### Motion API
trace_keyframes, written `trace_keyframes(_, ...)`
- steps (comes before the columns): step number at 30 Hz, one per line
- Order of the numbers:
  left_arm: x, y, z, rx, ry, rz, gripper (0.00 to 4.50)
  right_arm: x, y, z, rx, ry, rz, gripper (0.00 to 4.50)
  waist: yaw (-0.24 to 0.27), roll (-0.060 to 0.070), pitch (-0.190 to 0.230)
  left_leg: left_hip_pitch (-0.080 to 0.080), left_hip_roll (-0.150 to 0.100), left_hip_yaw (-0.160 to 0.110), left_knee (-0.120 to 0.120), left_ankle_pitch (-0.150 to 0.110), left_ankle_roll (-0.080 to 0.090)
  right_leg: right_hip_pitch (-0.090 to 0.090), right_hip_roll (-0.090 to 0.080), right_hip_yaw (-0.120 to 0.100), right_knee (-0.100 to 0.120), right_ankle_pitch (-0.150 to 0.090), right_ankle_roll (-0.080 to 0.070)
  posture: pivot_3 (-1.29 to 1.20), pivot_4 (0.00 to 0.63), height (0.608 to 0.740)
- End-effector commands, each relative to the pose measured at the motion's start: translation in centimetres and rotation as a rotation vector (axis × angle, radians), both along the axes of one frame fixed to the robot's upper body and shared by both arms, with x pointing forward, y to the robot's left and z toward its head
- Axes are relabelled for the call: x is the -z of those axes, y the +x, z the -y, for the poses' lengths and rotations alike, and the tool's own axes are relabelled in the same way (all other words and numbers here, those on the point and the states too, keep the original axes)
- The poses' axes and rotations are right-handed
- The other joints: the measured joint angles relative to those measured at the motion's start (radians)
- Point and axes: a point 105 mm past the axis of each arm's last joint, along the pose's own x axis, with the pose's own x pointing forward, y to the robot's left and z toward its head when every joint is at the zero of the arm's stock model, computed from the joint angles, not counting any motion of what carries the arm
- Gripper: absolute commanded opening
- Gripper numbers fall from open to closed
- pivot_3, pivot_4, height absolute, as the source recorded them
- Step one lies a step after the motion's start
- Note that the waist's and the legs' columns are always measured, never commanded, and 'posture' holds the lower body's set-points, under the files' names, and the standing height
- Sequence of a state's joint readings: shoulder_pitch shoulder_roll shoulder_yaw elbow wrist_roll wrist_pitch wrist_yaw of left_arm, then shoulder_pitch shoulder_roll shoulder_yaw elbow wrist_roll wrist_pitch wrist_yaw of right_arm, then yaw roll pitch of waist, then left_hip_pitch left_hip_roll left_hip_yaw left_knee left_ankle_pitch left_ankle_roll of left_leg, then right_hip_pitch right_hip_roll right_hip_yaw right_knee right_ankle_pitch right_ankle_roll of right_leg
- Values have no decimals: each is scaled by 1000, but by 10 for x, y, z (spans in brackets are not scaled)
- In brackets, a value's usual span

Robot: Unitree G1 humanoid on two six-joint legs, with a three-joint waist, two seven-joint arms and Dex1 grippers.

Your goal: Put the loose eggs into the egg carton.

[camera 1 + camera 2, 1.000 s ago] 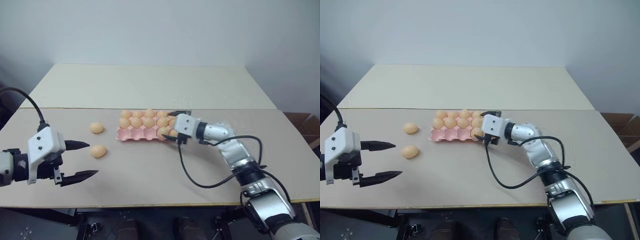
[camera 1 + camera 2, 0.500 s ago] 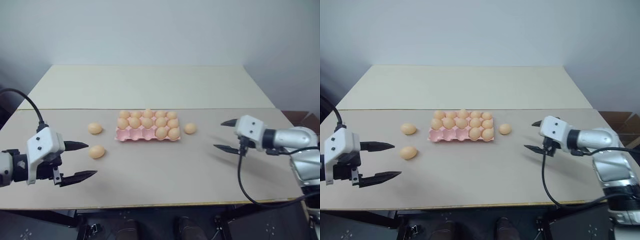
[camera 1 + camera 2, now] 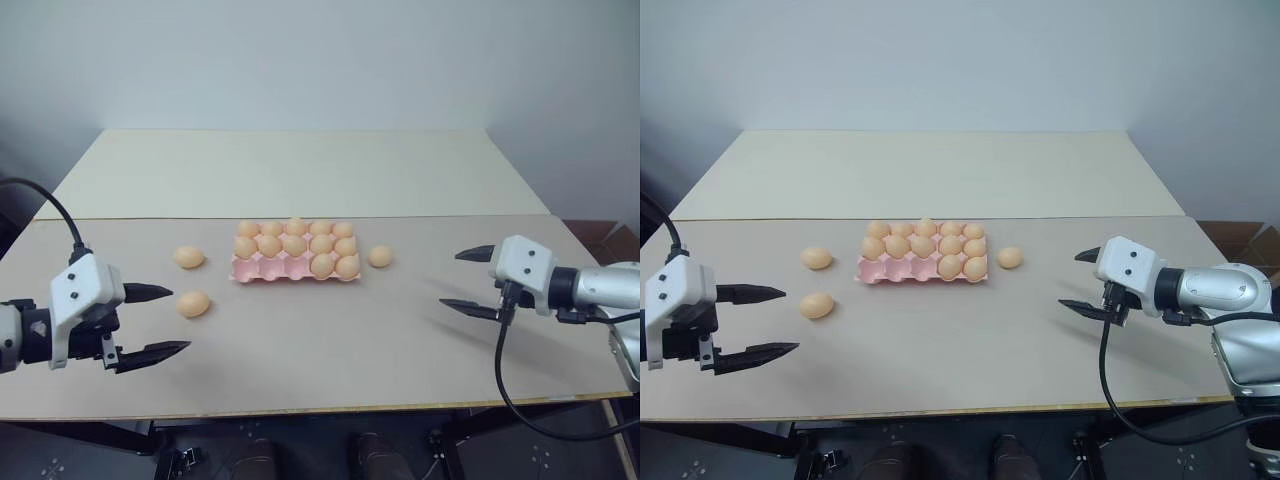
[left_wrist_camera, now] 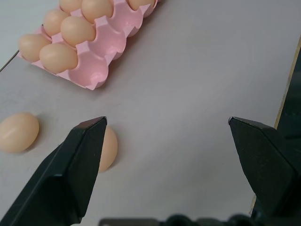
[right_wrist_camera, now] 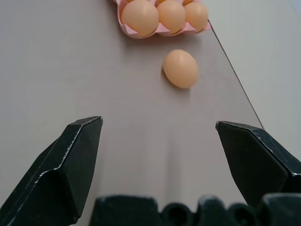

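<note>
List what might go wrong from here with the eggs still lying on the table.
1. Three eggs lie loose: two left of the carton, one right of it. Round on a flat table, a nudged egg may roll away.
2. The carton's free cups sit in its near row beside filled ones, so a wide-open left claw or right claw might knock neighbouring eggs.

My left gripper (image 3: 158, 322) hung low at the left, fingers spread wide, empty, my right gripper (image 3: 470, 281) hung at the right, fingers equally wide, empty, both pointed inward
</note>
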State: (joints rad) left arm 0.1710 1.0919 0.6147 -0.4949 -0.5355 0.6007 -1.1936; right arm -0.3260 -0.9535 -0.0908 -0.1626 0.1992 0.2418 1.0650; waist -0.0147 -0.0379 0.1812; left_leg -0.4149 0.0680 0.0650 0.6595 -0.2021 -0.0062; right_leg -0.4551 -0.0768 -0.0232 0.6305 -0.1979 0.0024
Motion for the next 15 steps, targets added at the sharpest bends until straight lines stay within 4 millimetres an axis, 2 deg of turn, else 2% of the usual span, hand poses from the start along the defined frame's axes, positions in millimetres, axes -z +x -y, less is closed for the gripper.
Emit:
trace_keyframes(1, -11, 0, -1, 10, 29, 52, 4500, -5, 17, -15, -22, 6, 49, 4485, -3, 0, 0, 1, 0, 1, 0, 0, 0, 0, 1, 1, 0, 1, 0, 0, 150, 740)
trace_keyframes(10, -13, 6, -1, 17, 38, 57, 4500, 13, 84, -60, -31, 30, 68, 4485, -3, 0, 0, -1, 0, 2, 0, 0, 0, -2, 2, 4, 0, 3, 2, 0, 150, 740)
trace_keyframes(15, -13, 5, 0, 19, 37, 57, 4500, 25, 108, -70, -23, -36, 95, 4485, -1, 0, 0, -2, 0, 3, 0, 0, 0, -2, 1, 4, -1, 5, 5, 0, 150, 740)
